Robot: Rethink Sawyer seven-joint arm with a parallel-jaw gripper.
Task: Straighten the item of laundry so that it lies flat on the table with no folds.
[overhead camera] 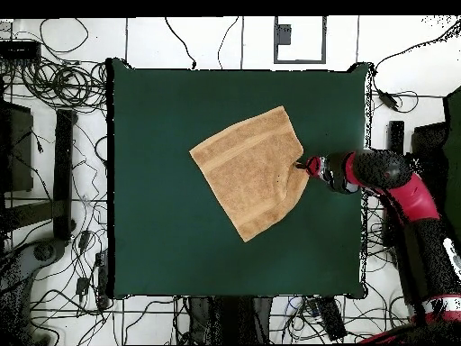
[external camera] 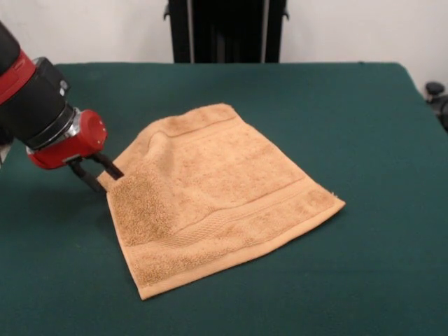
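Arm enters the front view from the left edge, slanting down and to the right, black wrist section then a red collar. Pincer (external camera: 98,173) at the end of it: two dark fingers (external camera: 106,164) low over the bench (external camera: 350,105), open at the left edge of the towel (external camera: 231,189). The cloth there is bunched up into a small raised ridge, and a flap of the towel's looped face lies turned over just below the fingers.

Overhead view: arm (overhead camera: 396,185) reaches in from the right side, upper links running down the right margin. Pincer (overhead camera: 301,165) meets the towel's (overhead camera: 252,171) right edge; red collar just behind it, over green felt.

Towel sits near the middle of the bench (overhead camera: 162,225), slightly toward the arm's side, turned diagonally to the bench edges. Tan-orange terry, woven band visible near the far hem and another near the near hem. Most of it lies flat; only the side by the pincer is rumpled and folded.

Hard to make out: whether the fingertips themselves touch the cloth. Arm's upper part cut off by the left edge in the front view. Cables cover the floor (overhead camera: 54,270) around the bench in the overhead view.
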